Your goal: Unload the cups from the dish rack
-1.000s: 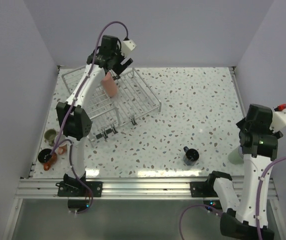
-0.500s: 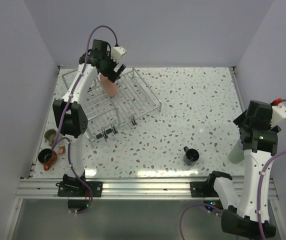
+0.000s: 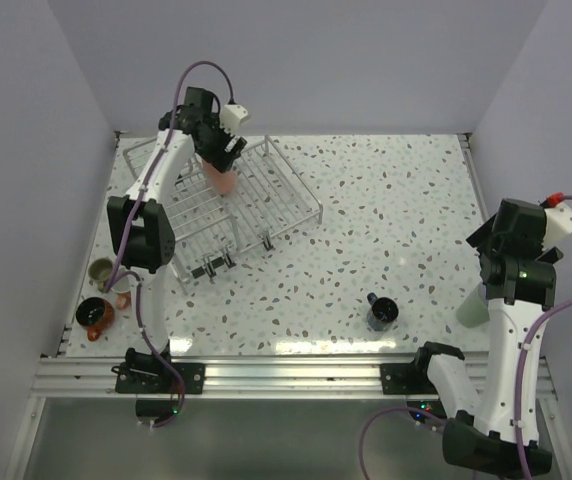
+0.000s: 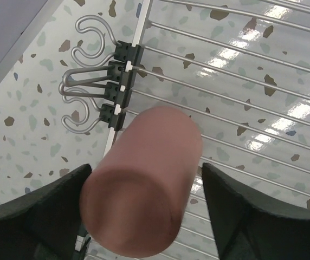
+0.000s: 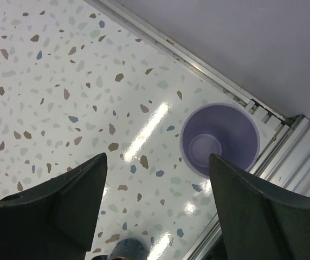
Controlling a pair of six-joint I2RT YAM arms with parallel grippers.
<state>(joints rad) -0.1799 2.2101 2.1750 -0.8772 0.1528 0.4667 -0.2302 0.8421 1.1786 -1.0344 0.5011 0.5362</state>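
Grasp: left gripper [image 4: 144, 227] closing on salmon-pink cup [image 4: 149, 179], resting on dish rack [image 3: 256, 200] wires nr clipped edge. Right gripper [image 5: 155, 216] spread, empty, over lavender cup [image 5: 220, 140] standing on table [image 5: 63, 81]. Risk: smooth cup may slip btw fingers & drop onto rack if swung fast.
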